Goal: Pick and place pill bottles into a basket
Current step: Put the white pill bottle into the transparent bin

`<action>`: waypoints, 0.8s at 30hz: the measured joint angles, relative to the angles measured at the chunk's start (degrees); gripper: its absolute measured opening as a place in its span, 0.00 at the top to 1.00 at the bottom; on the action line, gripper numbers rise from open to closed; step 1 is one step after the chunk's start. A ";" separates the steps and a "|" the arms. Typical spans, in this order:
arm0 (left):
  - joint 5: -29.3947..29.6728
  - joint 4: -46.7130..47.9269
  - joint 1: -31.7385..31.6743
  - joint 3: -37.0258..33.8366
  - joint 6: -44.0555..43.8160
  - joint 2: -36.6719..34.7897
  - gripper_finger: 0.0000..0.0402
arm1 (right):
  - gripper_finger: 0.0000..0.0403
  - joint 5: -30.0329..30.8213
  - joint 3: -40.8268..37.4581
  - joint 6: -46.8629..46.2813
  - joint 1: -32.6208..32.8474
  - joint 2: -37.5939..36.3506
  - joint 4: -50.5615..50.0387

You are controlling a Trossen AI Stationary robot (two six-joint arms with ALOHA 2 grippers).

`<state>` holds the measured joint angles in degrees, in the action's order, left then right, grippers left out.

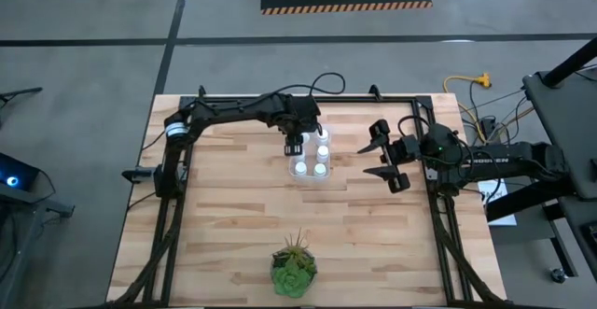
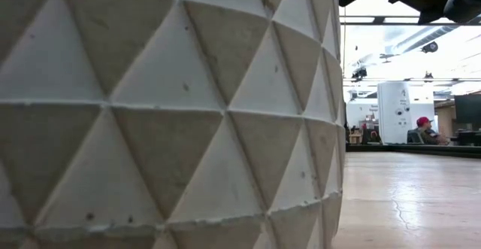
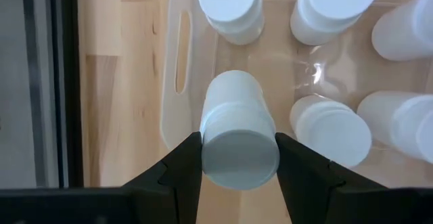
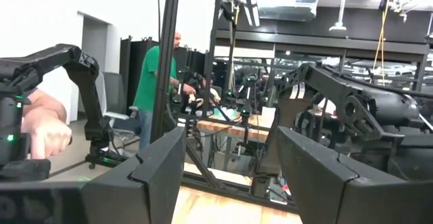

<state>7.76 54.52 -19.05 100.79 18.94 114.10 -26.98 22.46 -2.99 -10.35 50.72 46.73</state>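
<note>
down at table level the view is nearly filled by the plant pot [image 2: 165,113], a pale faceted wall of triangles right up against the lens, with bare tabletop running away beside it. from above, that green spiky plant [image 1: 294,267] sits at the near edge of the wooden table [image 1: 224,244], well apart from the action.

move up the table and here's the work: the left gripper [image 3: 238,166] is over the clear basket [image 1: 310,157], fingers [image 3: 177,176] clamped on either side of a pill bottle [image 3: 238,139], pressing on its cap end. the held bottle is tilted, its far end pointing down into the basket beside the wall with the slotted handle [image 3: 181,51]. it looks to be inside the basket's outline, though whether it touches the floor i cannot tell.

around it, more pill bottles already stand upright in the basket: two at the far side [image 3: 230,7] and [image 3: 333,7], one just beside the held bottle [image 3: 331,129], and two more cut off at the frame edge [image 3: 409,28], [image 3: 406,119]. in the overhead shot their white caps [image 1: 321,150] show through the clear walls, partly under the left arm [image 1: 242,113].

off to the side, the right gripper [image 1: 392,158] hangs above bare table, near the basket but apart from it, jaws spread wide with nothing between them.

beyond the table, a person in a green shirt [image 4: 157,82] stands in the room, and another in a red cap [image 2: 425,127] sits far back.
</note>
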 joint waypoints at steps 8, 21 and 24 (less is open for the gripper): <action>-0.01 0.04 -0.11 0.01 1.24 -0.02 0.64 | 0.46 0.00 -0.16 -0.02 0.00 0.00 0.12; -0.01 0.37 -0.20 0.29 1.45 2.72 0.64 | 0.46 0.00 -0.16 0.00 0.00 0.00 0.26; -0.05 0.48 -0.20 0.55 1.46 4.52 0.64 | 0.46 0.00 -0.20 -0.04 0.00 0.00 0.26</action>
<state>7.70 55.00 -19.25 101.34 20.40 118.62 -26.98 22.26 -3.03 -10.35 50.72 46.98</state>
